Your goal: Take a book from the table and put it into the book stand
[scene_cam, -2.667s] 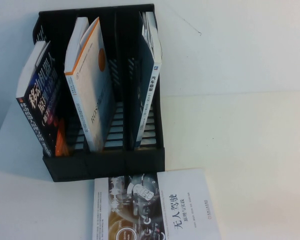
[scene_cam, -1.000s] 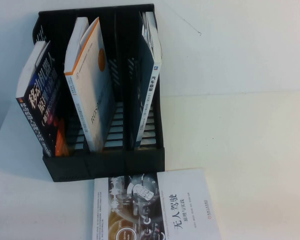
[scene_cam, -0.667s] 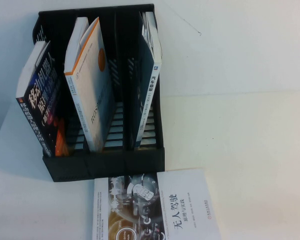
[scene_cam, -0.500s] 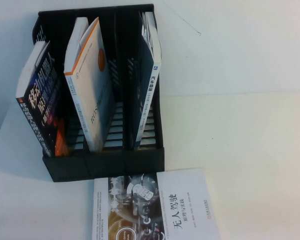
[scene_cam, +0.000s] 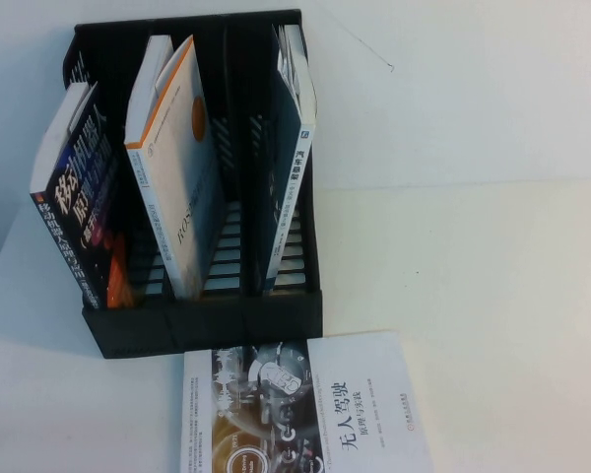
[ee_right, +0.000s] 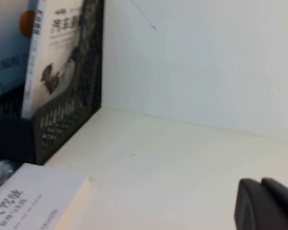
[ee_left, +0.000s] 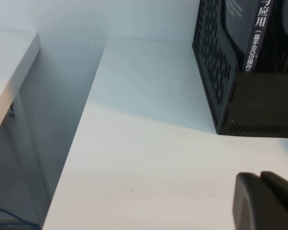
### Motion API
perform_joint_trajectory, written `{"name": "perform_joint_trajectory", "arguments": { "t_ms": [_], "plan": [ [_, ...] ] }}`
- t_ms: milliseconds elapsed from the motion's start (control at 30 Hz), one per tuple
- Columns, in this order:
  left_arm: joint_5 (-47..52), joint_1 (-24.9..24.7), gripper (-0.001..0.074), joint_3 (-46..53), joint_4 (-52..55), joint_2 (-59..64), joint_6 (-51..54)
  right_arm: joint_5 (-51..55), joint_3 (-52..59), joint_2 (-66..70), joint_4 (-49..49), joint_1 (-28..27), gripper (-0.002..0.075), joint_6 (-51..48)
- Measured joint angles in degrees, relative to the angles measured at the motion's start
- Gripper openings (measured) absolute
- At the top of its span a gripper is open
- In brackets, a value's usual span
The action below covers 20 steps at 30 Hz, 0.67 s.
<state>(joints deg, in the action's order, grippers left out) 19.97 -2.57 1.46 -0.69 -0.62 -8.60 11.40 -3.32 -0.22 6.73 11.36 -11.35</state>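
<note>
High view angled down, both wrist views low, sharing the book stand.

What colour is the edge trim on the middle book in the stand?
Orange, running along the top edge of the white middle book in the black stand; clearest in the high view.

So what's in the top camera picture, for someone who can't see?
A black book stand on a white table holds three upright books, the grey-white book rightmost. A half-dark, half-white book lies flat in front. Neither gripper shows.
</note>
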Motion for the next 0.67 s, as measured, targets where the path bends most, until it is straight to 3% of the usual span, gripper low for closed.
{"name": "perform_joint_trajectory", "arguments": {
  "t_ms": [133,300,667],
  "plan": [
    [0.11,0.0,-0.0001,0.0,0.0,0.0,0.0,-0.12,4.06,-0.4,-0.67,-2.88,-0.0001,2.61],
    [0.11,0.0,-0.0001,0.0,0.0,0.0,0.0,7.2,4.86,-0.4,-1.13,-2.91,-0.0001,5.72],
    [0.11,0.0,-0.0001,0.0,0.0,0.0,0.0,7.97,4.75,-0.4,-1.53,-3.3,-0.0001,5.95]
  ]
}}
